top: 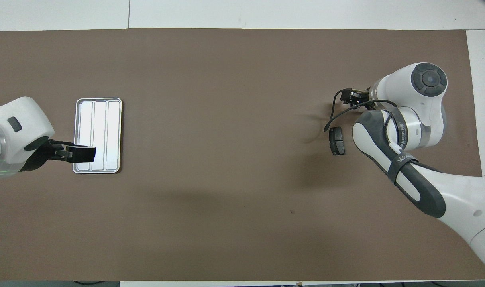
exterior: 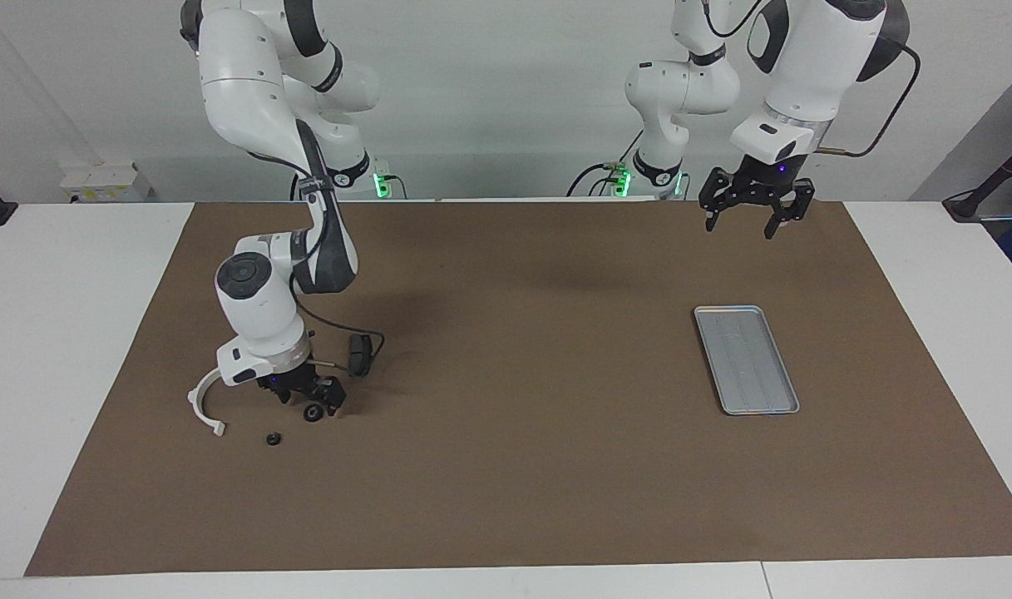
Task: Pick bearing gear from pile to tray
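**Right gripper lowered at the pile, tray unloaded**

A small black round piece (exterior: 313,413) is seen on the brown mat (exterior: 514,466), at the edge of the pile toward the left arm's end of the counter. The right gripper (exterior: 304,398) is lowered directly at it, jaws spread to either side; contact cannot be told. A second black round piece (exterior: 273,438) lies just beside the first, farther from the robots. The white curved bracket (exterior: 199,401) is placed beside the pieces, toward the right arm's end. A dark grey plate (exterior: 357,354) is found near them, nearer the robots. The tray (exterior: 747,359) lies well apart from the pile. The left gripper (exterior: 756,218) is held in the air, jaws spread, holding nothing.
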Robot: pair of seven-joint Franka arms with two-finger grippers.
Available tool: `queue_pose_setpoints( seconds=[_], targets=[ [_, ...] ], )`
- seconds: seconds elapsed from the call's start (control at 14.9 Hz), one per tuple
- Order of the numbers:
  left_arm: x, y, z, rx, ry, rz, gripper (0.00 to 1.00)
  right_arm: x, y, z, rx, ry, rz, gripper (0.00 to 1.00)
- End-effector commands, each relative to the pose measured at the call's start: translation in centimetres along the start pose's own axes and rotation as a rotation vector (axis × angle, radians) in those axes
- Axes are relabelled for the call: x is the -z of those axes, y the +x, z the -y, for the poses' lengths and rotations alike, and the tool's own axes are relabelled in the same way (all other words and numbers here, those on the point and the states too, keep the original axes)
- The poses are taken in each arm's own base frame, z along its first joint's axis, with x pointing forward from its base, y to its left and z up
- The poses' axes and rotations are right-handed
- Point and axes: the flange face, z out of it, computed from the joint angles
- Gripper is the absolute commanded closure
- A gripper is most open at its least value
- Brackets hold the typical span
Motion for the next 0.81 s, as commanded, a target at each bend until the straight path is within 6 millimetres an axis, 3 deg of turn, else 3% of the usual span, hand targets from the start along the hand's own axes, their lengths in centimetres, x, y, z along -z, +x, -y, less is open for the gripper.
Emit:
queue_pose_setpoints(
  seconds=[0.0,0.2,0.74],
  targets=[
    [0.46,-0.87,0.3,-0.015,0.015,-0.027,0.0,-0.82,0.47,-0.15,-0.011,-0.006,-0.023,0.04],
    [0.98,0.01,0.21,-0.015,0.018,-0.057,0.0,-1.09,0.51,-0.12,-0.008,-0.004,-0.026,0.04],
    [0.82,-0.1,0.34,0.013,0.016,-0.052,0.0,-1.16,0.92,-0.19,-0.005,-0.005,-0.04,0.12]
  ],
)
